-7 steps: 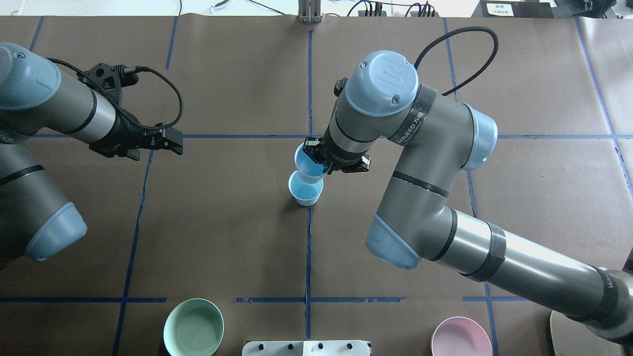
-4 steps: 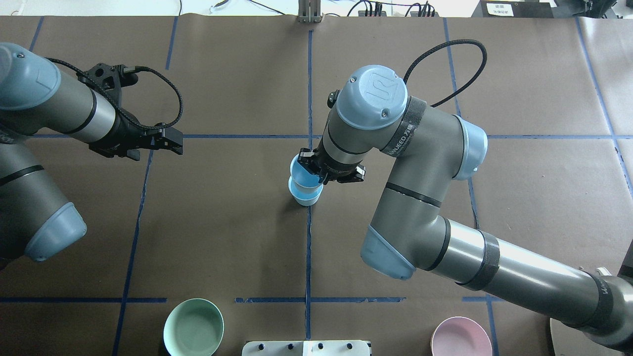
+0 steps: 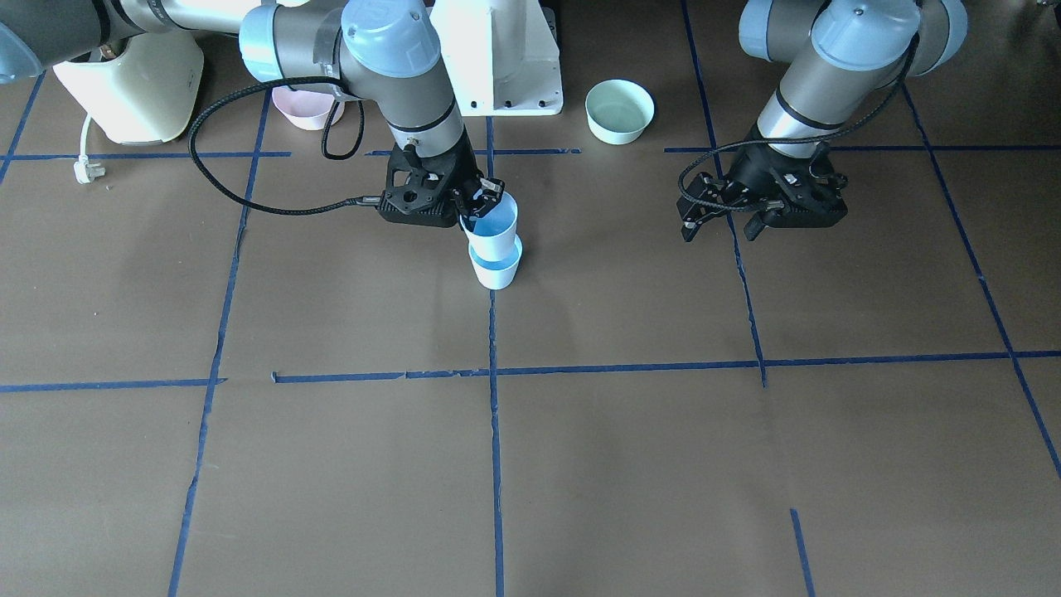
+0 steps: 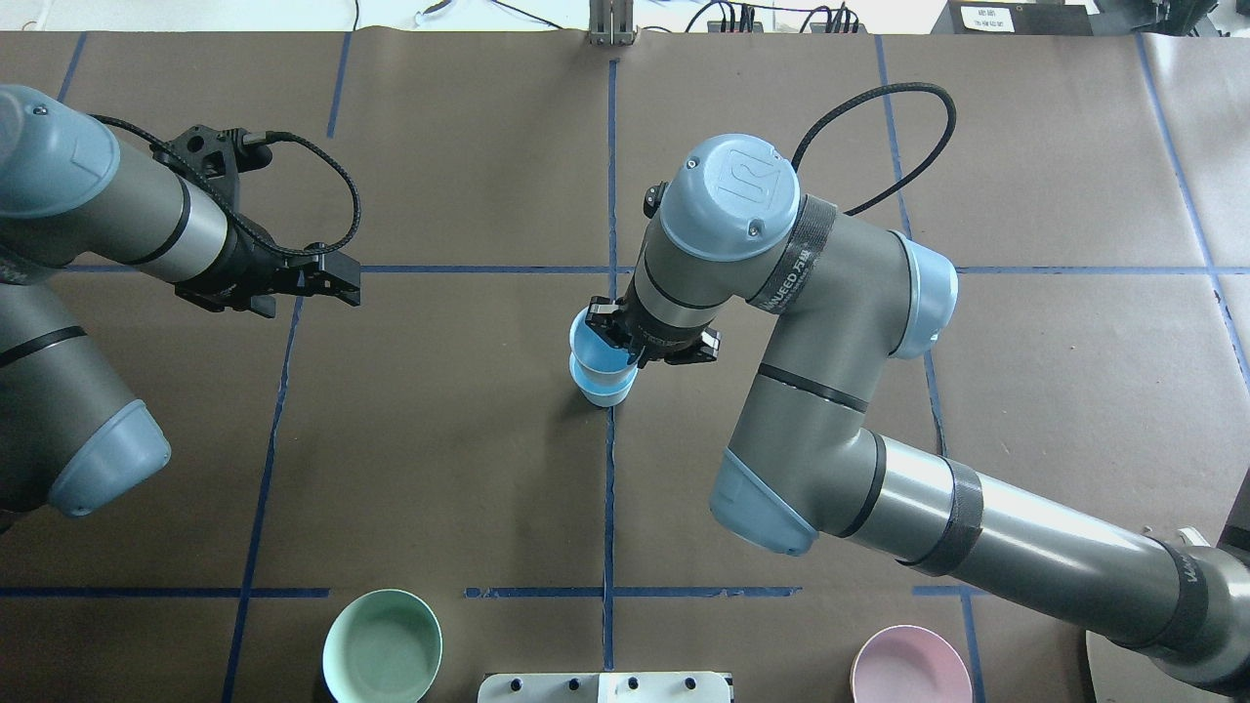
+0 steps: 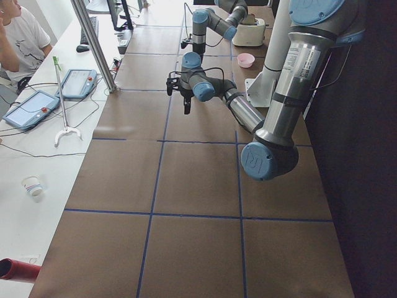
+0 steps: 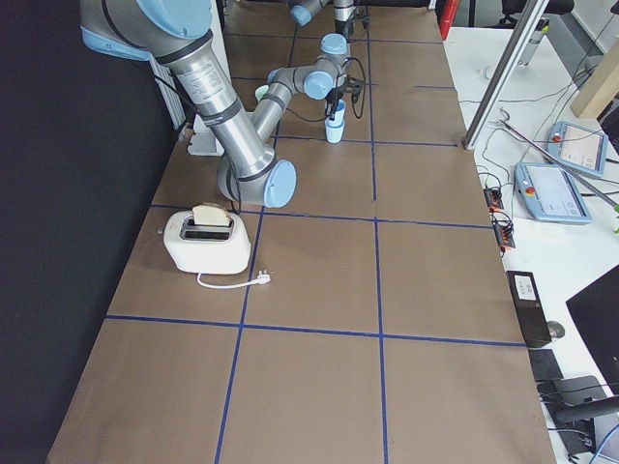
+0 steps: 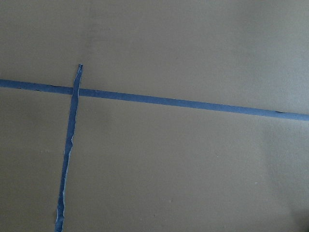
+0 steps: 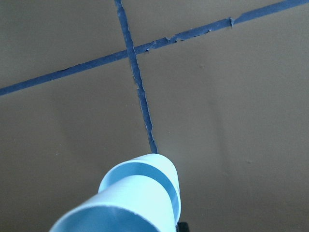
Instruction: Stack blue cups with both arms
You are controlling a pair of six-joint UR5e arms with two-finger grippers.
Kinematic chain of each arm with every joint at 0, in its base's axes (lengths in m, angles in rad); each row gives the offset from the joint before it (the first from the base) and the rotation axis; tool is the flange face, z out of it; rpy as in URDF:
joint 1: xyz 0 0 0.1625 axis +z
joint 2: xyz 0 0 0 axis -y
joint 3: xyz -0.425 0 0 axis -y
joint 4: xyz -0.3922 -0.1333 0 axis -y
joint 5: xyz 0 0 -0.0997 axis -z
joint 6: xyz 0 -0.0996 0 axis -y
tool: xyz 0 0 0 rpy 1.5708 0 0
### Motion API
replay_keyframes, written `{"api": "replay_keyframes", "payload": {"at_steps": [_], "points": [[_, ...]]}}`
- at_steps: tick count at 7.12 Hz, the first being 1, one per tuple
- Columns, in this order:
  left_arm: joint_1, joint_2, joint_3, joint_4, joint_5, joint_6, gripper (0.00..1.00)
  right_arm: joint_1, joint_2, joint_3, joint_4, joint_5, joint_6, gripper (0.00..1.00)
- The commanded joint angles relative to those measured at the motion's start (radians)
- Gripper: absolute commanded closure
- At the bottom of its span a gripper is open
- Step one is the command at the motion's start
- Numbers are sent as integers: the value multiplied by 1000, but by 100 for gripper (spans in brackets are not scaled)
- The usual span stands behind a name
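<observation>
Two pale blue cups stand on the table's centre tape line. The lower cup (image 4: pixel 605 392) (image 3: pixel 496 269) rests on the table. The upper cup (image 4: pixel 592 344) (image 3: pixel 491 226) sits partly inside it, its rim well above the lower rim. My right gripper (image 4: pixel 617 337) (image 3: pixel 476 201) is shut on the upper cup's rim, on the right arm's side. The right wrist view shows the upper cup (image 8: pixel 116 212) close up and the lower cup's rim (image 8: pixel 161 166) beyond it. My left gripper (image 4: pixel 335 278) (image 3: pixel 719 229) hangs open and empty above the table, far to the left of the cups.
A mint-green bowl (image 4: pixel 382 646) and a pink bowl (image 4: pixel 910 666) stand near the robot's base, either side of the white pedestal (image 3: pixel 497 58). A cream toaster (image 3: pixel 133 83) with a loose plug cord (image 3: pixel 83 162) stands on the right arm's side.
My right gripper has carried the upper cup slightly towards the robot and down. The left arm has not moved.
</observation>
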Motion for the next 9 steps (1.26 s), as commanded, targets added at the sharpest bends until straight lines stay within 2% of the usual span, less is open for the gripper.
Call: {"api": "replay_keyframes", "payload": {"at_steps": [1, 2, 3, 4, 5, 6, 8, 9], "points": [[0, 0, 2, 0, 2, 0, 0, 0, 1, -2, 0, -4, -1, 2], [0, 2, 5, 0, 5, 6, 0, 1, -2, 4, 2, -4, -3, 2], [-2, 46, 5, -5, 3, 30, 0, 33, -40, 51, -1, 8, -9, 2], [-49, 82, 12, -5, 0, 167, 0, 99, -177, 165, -3, 36, -27, 2], [-128, 144, 18, 0, -5, 333, 0, 194, -291, 233, -6, 117, -175, 2], [-215, 185, 41, 9, -21, 497, 0, 301, -377, 245, -6, 195, -308, 2], [-518, 215, 212, 11, -237, 944, 0, 504, -564, 243, -3, 269, -676, 1], [-637, 209, 298, 38, -282, 1132, 0, 609, -653, 243, 0, 307, -868, 1]]}}
